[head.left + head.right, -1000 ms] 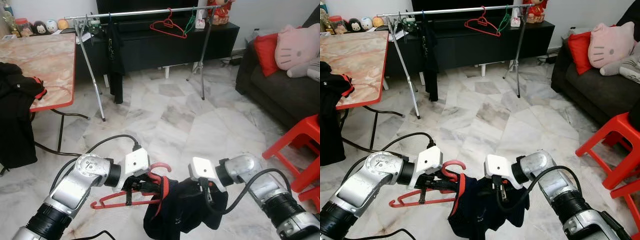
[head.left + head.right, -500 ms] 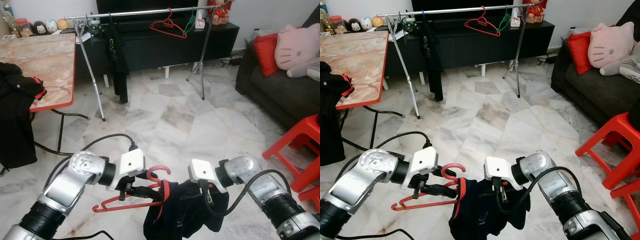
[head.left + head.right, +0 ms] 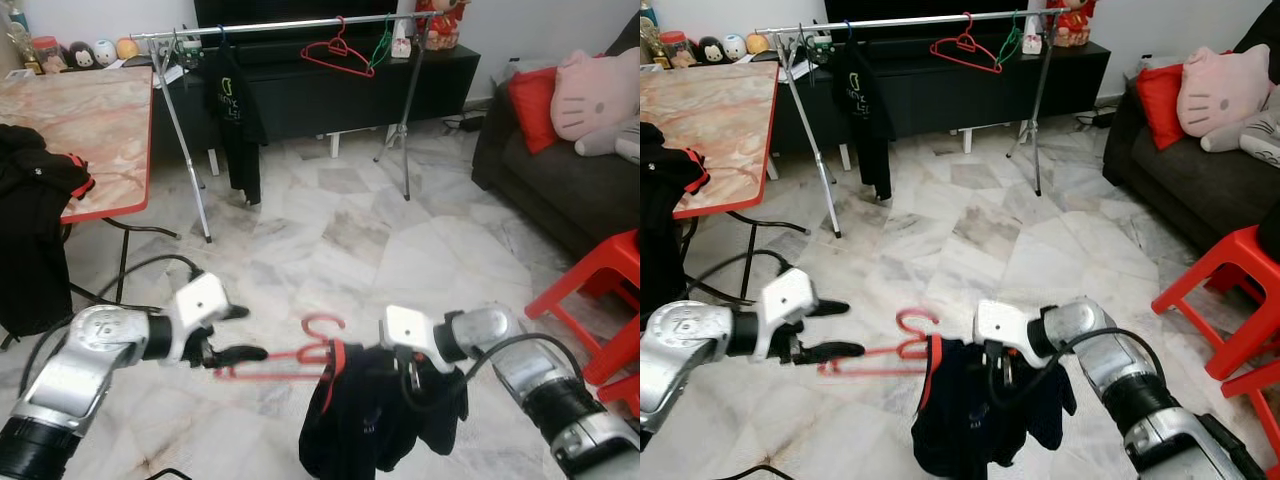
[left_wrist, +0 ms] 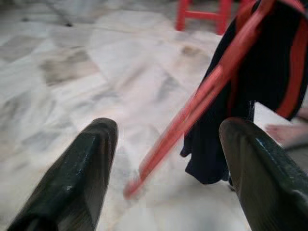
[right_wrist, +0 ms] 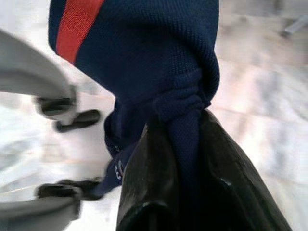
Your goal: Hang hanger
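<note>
In the left eye view, the left gripper point(image 3: 238, 333) hangs low over the marble floor point(image 3: 350, 230) with its two black fingers spread apart; the red hanger point(image 3: 290, 352), blurred, reaches out sideways just beyond the lower fingertip, and I cannot tell whether it touches that finger. The hanger's hook curls up beside the collar of a dark navy garment point(image 3: 375, 415) with red trim, which droops from the right gripper point(image 3: 412, 372). Farther back stands a metal clothes rail point(image 3: 280, 25) carrying a black shirt point(image 3: 232, 110), a second red hanger point(image 3: 338, 52) and a green one point(image 3: 379, 45). A red-edged marble-topped table point(image 3: 85, 125) with dark clothes draped over its edge is on the left, a dark sofa point(image 3: 560, 170) with a pink cushion point(image 3: 595, 90) and a red stool point(image 3: 595, 290) on the right. The right eye view shows the same layout. In the left wrist view, the two black fingers point(image 4: 82, 178) stand wide apart and the red hanger runs as a blurred diagonal bar between them, against neither, with the navy garment hanging behind the farther end. In the right wrist view, the right gripper's fingers point(image 5: 144, 192) are clenched on a bunched fold of the navy knit fabric, its red stripe visible above.
</note>
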